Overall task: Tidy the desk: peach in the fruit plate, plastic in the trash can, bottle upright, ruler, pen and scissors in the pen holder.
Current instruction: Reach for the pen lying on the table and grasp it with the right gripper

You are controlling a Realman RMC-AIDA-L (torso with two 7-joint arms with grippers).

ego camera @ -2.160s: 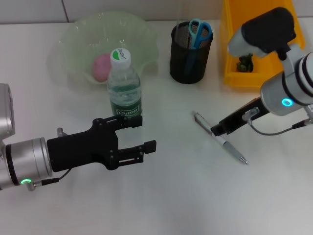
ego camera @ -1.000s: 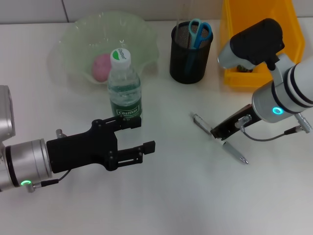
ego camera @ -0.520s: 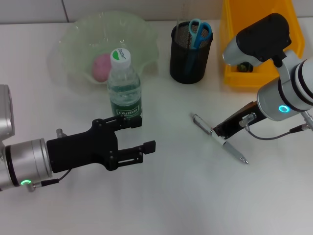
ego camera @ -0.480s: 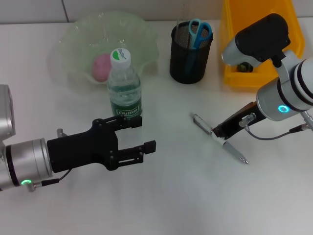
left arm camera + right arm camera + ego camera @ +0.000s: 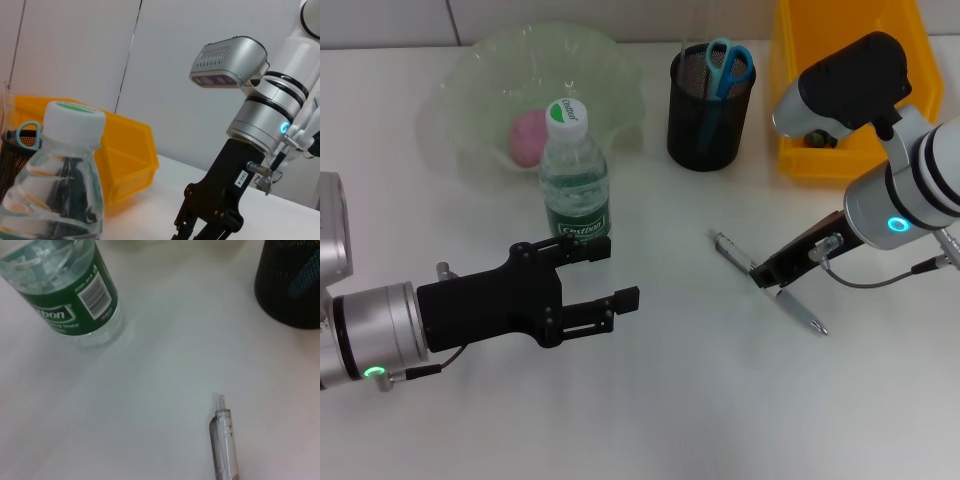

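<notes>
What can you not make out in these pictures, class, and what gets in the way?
- Right gripper at the pen: grip unclear, head view, arm covers it.
- Ruler: not distinguishable inside the pen holder, mesh hides it.
- Trash can contents: right arm blocks them.

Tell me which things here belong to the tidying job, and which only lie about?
Job: pen, pen holder with scissors, bottle, peach in fruit plate, right gripper, left gripper.
Lying about: yellow bin.

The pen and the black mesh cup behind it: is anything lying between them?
No. In the head view, only bare white desk separates the pen from the pen holder; the right wrist view shows the same.
</notes>
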